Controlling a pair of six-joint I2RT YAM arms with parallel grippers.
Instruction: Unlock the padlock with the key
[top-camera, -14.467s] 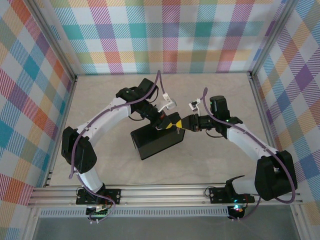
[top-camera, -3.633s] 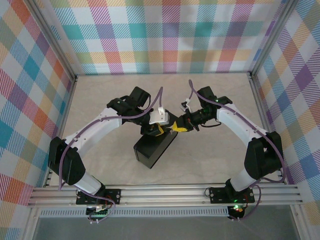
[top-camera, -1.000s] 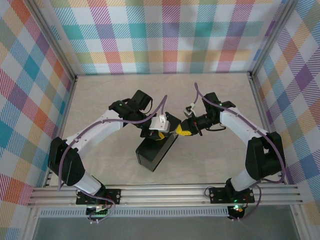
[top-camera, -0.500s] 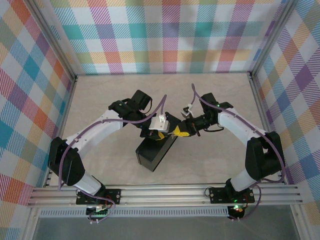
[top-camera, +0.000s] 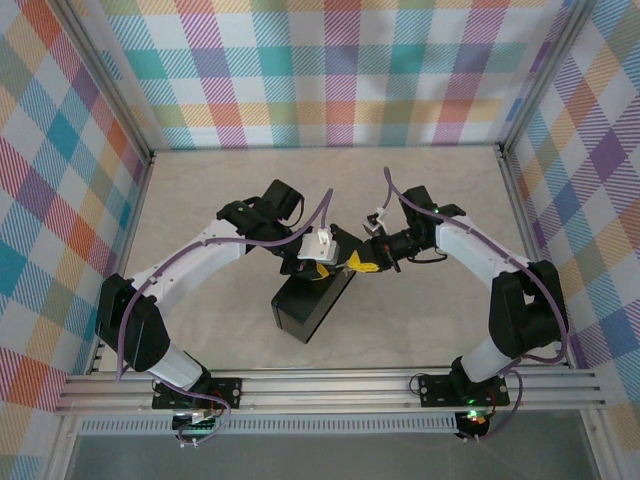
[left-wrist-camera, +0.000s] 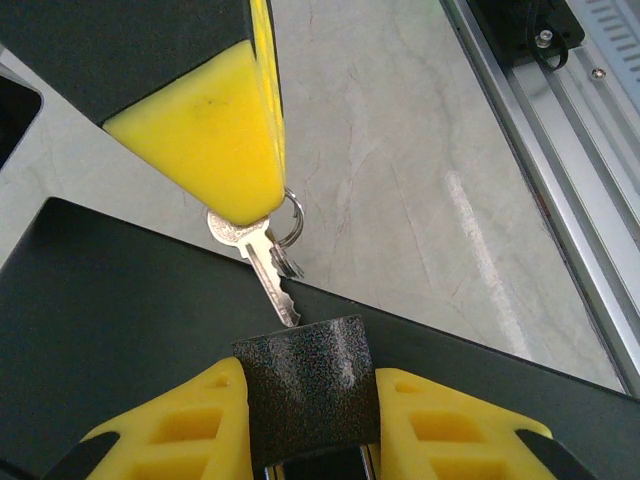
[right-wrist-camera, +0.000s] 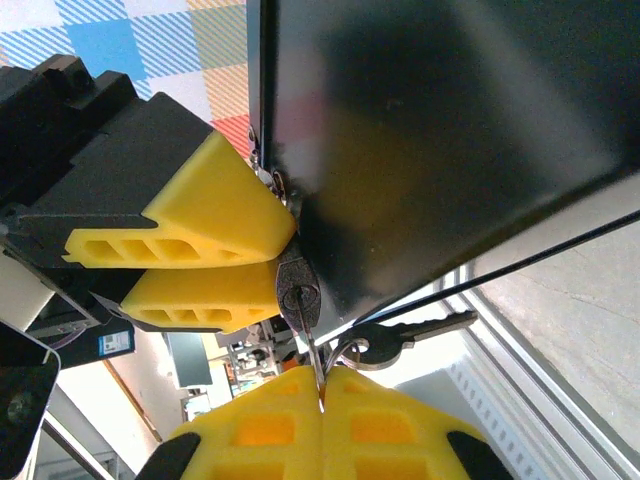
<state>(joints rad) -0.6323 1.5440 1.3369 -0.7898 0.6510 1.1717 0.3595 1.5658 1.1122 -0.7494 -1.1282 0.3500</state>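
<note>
The small dark grey padlock (left-wrist-camera: 308, 390) sits between the yellow fingers (left-wrist-camera: 160, 430) of my left gripper (top-camera: 325, 268), which is shut on it just above the black box (top-camera: 312, 305). In the right wrist view the padlock's keyhole face (right-wrist-camera: 298, 290) points at my right gripper (right-wrist-camera: 322, 385). That gripper is shut on the thin silver key (right-wrist-camera: 313, 350). The key blade (left-wrist-camera: 265, 272) reaches from the right gripper's finger (left-wrist-camera: 200, 130) to the padlock, with its tip at the keyhole. How deep it sits cannot be told. The shackle is hidden.
A second key (right-wrist-camera: 405, 335) dangles from the key ring (left-wrist-camera: 290, 218) beside the gripped one. The black box (left-wrist-camera: 110, 330) lies right under both grippers. The aluminium rail (left-wrist-camera: 560, 150) and plaid walls (top-camera: 330, 70) bound the beige table (top-camera: 420, 320).
My right gripper has shifted slightly toward the arm bases, bringing the key up to the padlock held by the left gripper. The box and left arm have shifted too.
</note>
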